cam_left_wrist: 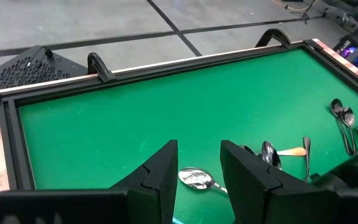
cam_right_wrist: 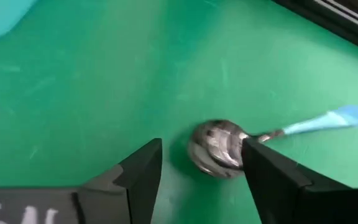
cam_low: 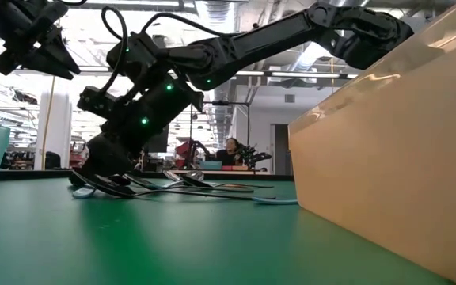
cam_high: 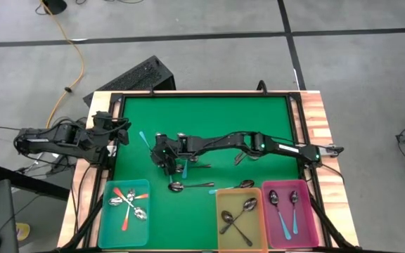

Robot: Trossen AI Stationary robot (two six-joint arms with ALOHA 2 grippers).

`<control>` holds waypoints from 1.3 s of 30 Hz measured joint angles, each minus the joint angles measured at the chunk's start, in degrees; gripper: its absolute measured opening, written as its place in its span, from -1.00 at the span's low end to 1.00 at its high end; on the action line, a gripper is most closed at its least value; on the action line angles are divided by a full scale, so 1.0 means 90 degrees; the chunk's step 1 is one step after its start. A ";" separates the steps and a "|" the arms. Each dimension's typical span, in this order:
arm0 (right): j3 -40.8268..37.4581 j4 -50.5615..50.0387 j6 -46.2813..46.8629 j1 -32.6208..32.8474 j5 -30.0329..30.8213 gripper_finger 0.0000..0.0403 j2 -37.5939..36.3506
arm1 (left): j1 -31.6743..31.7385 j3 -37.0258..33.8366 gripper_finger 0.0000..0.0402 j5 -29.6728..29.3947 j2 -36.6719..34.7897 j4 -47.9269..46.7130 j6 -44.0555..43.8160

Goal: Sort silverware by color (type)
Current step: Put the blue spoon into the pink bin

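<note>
Spoons with shiny metal bowls were partly sorted. Orange-handled spoons [cam_high: 125, 202] lay in the teal plastic bin [cam_high: 105, 228], plain metal spoons [cam_high: 236, 216] in the yellow plastic bin [cam_high: 220, 235], and blue-handled spoons [cam_high: 285, 211] in the pink plastic bin [cam_high: 313, 228]. More loose spoons [cam_high: 188, 184] lay on the green table mat [cam_high: 209, 116], so I think about half was left. The right gripper [cam_right_wrist: 201, 163] was low over the mat with its fingers spread around a blue-handled spoon [cam_right_wrist: 229, 144], not pinching it. The left gripper [cam_left_wrist: 199, 171] waited, fingers apart, at the mat's left edge.
</note>
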 joint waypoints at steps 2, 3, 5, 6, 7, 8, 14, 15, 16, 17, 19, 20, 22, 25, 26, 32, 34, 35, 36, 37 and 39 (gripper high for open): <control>0.0000 -0.0081 0.0110 -0.0027 0.0182 0.10 0.0000 | 0.0000 0.0000 -0.48 -0.0043 0.0002 0.0000 0.0000; 0.0000 -0.0095 0.0172 -0.0048 0.0185 0.05 0.0000 | 0.0000 0.0000 -0.48 -0.0053 0.0002 0.0000 0.0000; 0.0000 -0.0139 0.0193 -0.0058 0.0226 -0.05 0.0000 | 0.0000 0.0000 -0.48 -0.0057 0.0002 0.0002 0.0000; 0.0000 -0.0152 0.0193 -0.0068 0.0238 -0.10 0.0000 | 0.0000 0.0000 -0.48 -0.0061 0.0002 0.0000 0.0000; 0.0000 -0.0157 0.0193 -0.0074 0.0235 -0.16 0.0000 | 0.0000 0.0000 -0.48 -0.0072 0.0002 0.0000 0.0002; 0.0000 -0.0164 0.0193 -0.0074 0.0237 -0.22 0.0000 | 0.0000 0.0000 -0.48 -0.0080 0.0002 0.0002 0.0000; 0.0000 -0.0170 0.0159 -0.0029 0.0243 -0.49 0.0000 | 0.0000 0.0000 -0.48 -0.0103 0.0002 0.0000 0.0005; 0.0000 -0.0172 0.0163 -0.0025 0.0250 -0.52 0.0000 | 0.0000 0.0000 -0.48 -0.0103 0.0000 0.0000 0.0012; 0.0000 -0.0173 0.0165 -0.0012 0.0265 -0.55 0.0000 | 0.0000 0.0000 -0.48 -0.0103 0.0002 0.0000 0.0014; 0.0000 -0.0173 0.0161 0.0003 0.0276 -0.57 0.0000 | 0.0000 0.0000 -0.48 -0.0104 0.0000 0.0000 0.0015; 0.0000 -0.0176 0.0141 0.0012 0.0295 -0.62 0.0000 | 0.0000 0.0000 -0.48 -0.0105 0.0002 0.0000 0.0021; 0.0000 -0.0176 0.0139 0.0015 0.0299 -0.65 0.0000 | 0.0000 0.0000 -0.48 -0.0106 0.0000 0.0000 0.0056; 0.0000 -0.0179 0.0175 0.0026 0.0306 -0.73 0.0000 | 0.0000 0.0000 -0.48 -0.0113 0.0002 -0.0002 0.0068; 0.0000 -0.0240 0.0321 0.0029 0.0311 -0.88 0.0000 | 0.0000 0.0000 -0.48 -0.0113 0.0002 -0.0002 0.0068; 0.0000 -0.0258 0.0367 0.0029 0.0313 -0.93 0.0000 | 0.0000 0.0000 -0.48 -0.0113 0.0002 -0.0002 0.0068; 0.0000 -0.0285 0.0768 0.0029 0.0311 -0.96 0.0000 | 0.0000 0.0000 -0.48 -0.0113 0.0002 -0.0010 0.0070; 0.0000 -0.0324 0.0792 0.0029 0.0311 -0.97 -0.0002 | 0.0000 0.0000 -0.48 -0.0111 0.0002 -0.0010 0.0070; 0.0000 -0.0346 0.0792 0.0035 0.0313 -0.98 -0.0004 | 0.0000 0.0000 -0.48 -0.0110 0.0002 -0.0008 0.0070; 0.0000 -0.0369 0.0796 0.0036 0.0315 -0.98 -0.0009 | 0.0000 0.0000 -0.48 -0.0109 0.0002 -0.0010 0.0070; 0.0000 -0.0398 0.0821 0.0039 0.0316 -0.98 -0.0013 | 0.0000 0.0000 -0.48 -0.0109 0.0001 -0.0010 0.0070; 0.0000 -0.0526 0.0877 0.0039 0.0319 -0.98 -0.0043 | 0.0000 0.0000 -0.48 -0.0101 0.0002 -0.0010 0.0068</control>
